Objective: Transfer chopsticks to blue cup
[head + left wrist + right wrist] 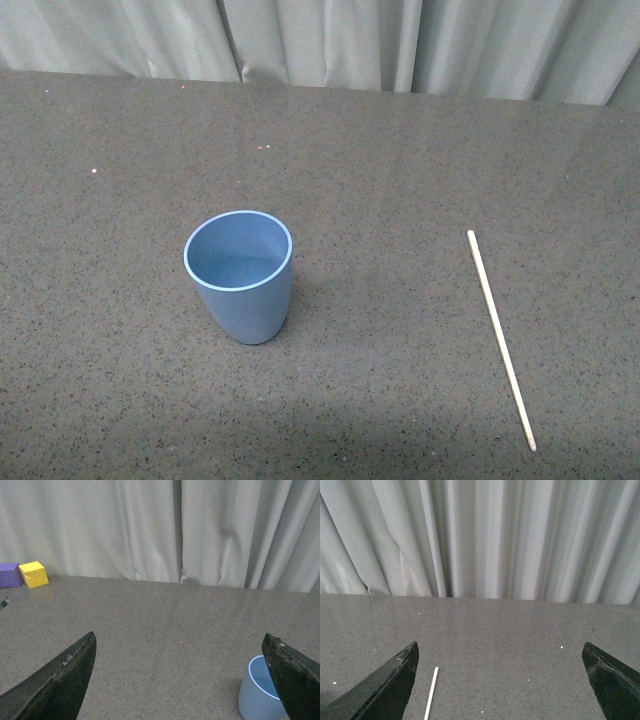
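Note:
The blue cup (pixel 240 275) stands upright and empty on the dark speckled table, left of centre in the front view. The cream chopstick (pixel 500 337) lies flat to the right, apart from the cup, running from far to near. Neither arm shows in the front view. My left gripper (pixel 180 645) is open and empty; the cup (pixel 260 692) sits well below and beyond its right-hand finger (pixel 295 680). My right gripper (pixel 500 647) is open and empty; the chopstick's end (pixel 431 694) lies on the table well below and beyond its left-hand finger (pixel 390 685).
A grey curtain (pixel 320 40) hangs behind the table's far edge. A yellow block (pixel 33 574) and a purple block (pixel 10 575) sit at the far left of the table in the left wrist view.

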